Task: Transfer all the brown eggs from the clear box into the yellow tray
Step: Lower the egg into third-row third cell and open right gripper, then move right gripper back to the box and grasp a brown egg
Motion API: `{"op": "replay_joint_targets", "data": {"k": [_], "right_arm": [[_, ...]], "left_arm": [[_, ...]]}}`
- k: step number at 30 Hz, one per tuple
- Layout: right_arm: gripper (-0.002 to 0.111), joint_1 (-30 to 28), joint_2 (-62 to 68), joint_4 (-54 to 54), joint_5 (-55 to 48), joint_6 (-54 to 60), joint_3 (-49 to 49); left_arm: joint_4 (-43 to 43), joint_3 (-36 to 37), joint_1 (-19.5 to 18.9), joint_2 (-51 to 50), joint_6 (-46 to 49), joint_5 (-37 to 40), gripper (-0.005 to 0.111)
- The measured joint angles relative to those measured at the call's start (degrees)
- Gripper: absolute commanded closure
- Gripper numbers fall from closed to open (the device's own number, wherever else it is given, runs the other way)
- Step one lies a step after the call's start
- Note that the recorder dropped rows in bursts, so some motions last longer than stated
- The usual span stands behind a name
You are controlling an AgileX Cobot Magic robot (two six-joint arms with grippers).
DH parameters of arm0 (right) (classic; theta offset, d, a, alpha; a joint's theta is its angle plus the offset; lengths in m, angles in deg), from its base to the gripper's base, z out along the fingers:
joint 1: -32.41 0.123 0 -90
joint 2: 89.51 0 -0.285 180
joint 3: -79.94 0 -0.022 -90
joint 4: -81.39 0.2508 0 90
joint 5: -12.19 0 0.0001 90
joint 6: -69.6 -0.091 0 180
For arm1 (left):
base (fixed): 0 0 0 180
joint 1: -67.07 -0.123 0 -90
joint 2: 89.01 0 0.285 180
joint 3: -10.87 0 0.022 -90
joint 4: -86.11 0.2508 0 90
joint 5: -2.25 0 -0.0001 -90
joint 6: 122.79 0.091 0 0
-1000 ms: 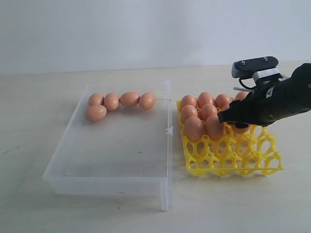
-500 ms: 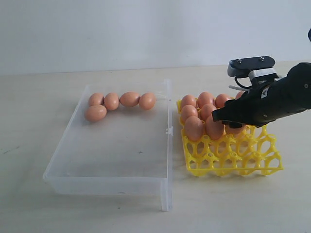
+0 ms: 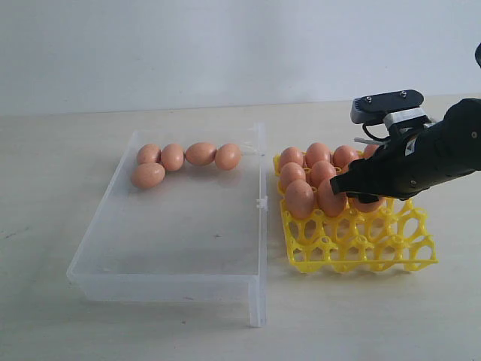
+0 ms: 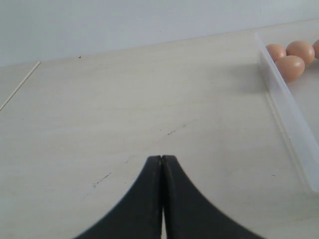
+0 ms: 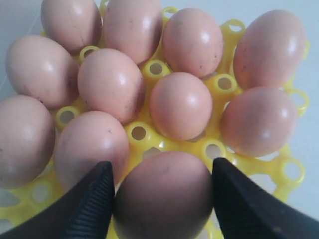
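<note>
Several brown eggs lie in a cluster at the far left corner of the clear box. The yellow tray stands right of the box, with several eggs filling its far cups. My right gripper hangs low over the tray's second row, shut on a brown egg that sits between its two fingers. The left gripper is shut and empty over bare table, outside the box's wall. It does not show in the exterior view.
The tray's near rows of cups stand open. The box's lid edge runs between box and tray. Light wooden table surrounds both, with a white wall behind.
My right gripper has shifted a little to the left over the tray with the egg still in it. The eggs in the box have not moved.
</note>
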Motion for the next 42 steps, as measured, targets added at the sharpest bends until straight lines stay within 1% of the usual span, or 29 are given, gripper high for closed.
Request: {"op": "replay_joint_targets", "data": {"k": [10,11,14,16,31,33,34,37,38,39,40,42], "right_arm": [[0.061,0.0,0.0,-0.6,0.7,0.0,0.0],[0.059,0.0,0.1,-0.6,0.9,0.0,0.0],[0.048,0.0,0.4,-0.6,1.1,0.0,0.0],[0.046,0.0,0.5,-0.6,1.5,0.0,0.0],[0.047,0.0,-0.6,-0.7,2.5,-0.9,0.0],[0.051,0.0,-2.1,-0.7,2.7,-1.1,0.0],[0.055,0.0,-2.8,-0.5,2.7,-1.1,0.1],[0.076,1.3,-5.2,0.0,1.9,-1.1,1.8],[0.086,1.9,-5.7,0.1,1.3,-1.1,2.7],[0.106,2.7,-6.0,0.0,0.5,-1.1,3.7],[0.108,4.2,-6.3,0.1,-1.5,-0.2,5.8],[0.108,6.9,-6.4,0.2,-3.9,1.7,9.0]], "left_arm": [[0.0,0.0,0.0,0.0,0.0,0.0,0.107],[0.0,0.0,0.0,0.0,0.0,0.0,0.107],[0.0,0.0,0.0,0.0,0.0,0.0,0.107],[0.0,0.0,0.0,0.0,0.0,0.0,0.107],[0.0,0.0,0.0,0.0,0.0,0.0,0.107],[0.0,0.0,0.0,0.0,0.0,0.0,0.107],[0.0,0.0,0.0,0.0,0.0,0.0,0.107],[0.0,0.0,0.0,0.0,0.0,0.0,0.107],[0.0,0.0,0.0,0.0,0.0,0.0,0.107],[0.0,0.0,0.0,0.0,0.0,0.0,0.107],[0.0,0.0,0.0,0.0,0.0,0.0,0.107],[0.0,0.0,0.0,0.0,0.0,0.0,0.107]]}}
